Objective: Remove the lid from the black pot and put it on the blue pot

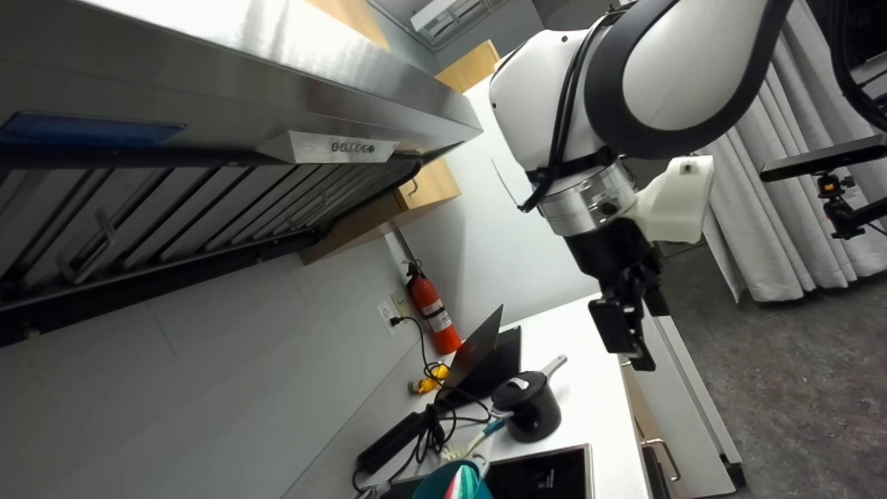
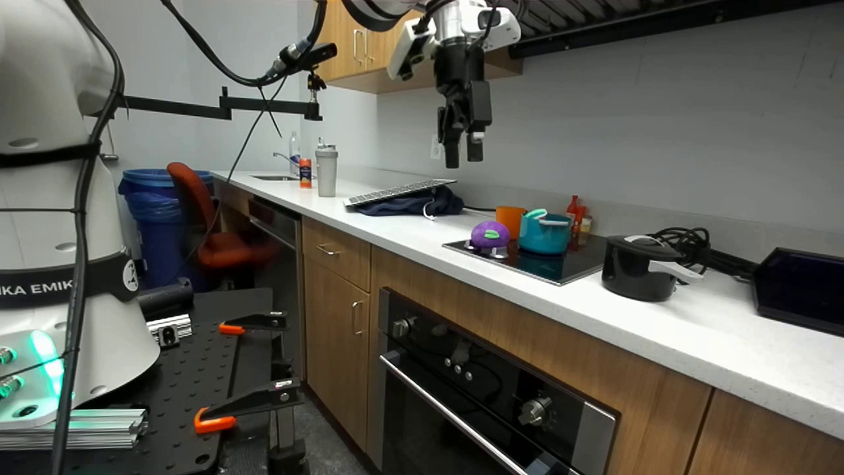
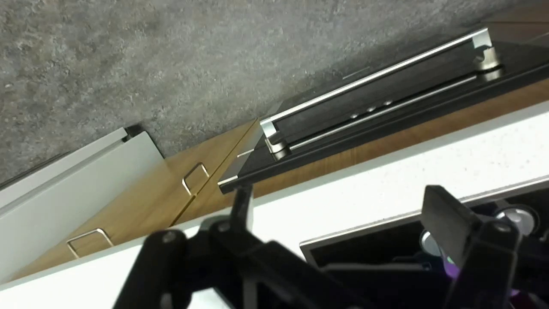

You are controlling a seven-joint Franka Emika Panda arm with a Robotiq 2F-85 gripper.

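The black pot (image 1: 537, 416) stands on the white counter with its dark lid (image 1: 520, 389) on top. The pot (image 2: 634, 274) and lid (image 2: 649, 247) show in both exterior views. The blue pot (image 2: 544, 236) stands on the black cooktop, with a light green thing showing at its top. In an exterior view the blue pot (image 1: 431, 479) is cut by the bottom edge and holds a red, white and green thing. My gripper (image 2: 463, 156) is open and empty, high above the counter and apart from both pots. In the wrist view the fingers (image 3: 339, 193) are wide apart; neither pot is clearly visible there.
A purple object (image 2: 490, 234) and an orange cup (image 2: 510, 220) stand beside the blue pot. Cables (image 2: 689, 245) and a dark screen (image 2: 801, 290) lie near the black pot. A keyboard (image 2: 399, 191) lies farther along. The range hood (image 1: 277, 132) hangs over the counter.
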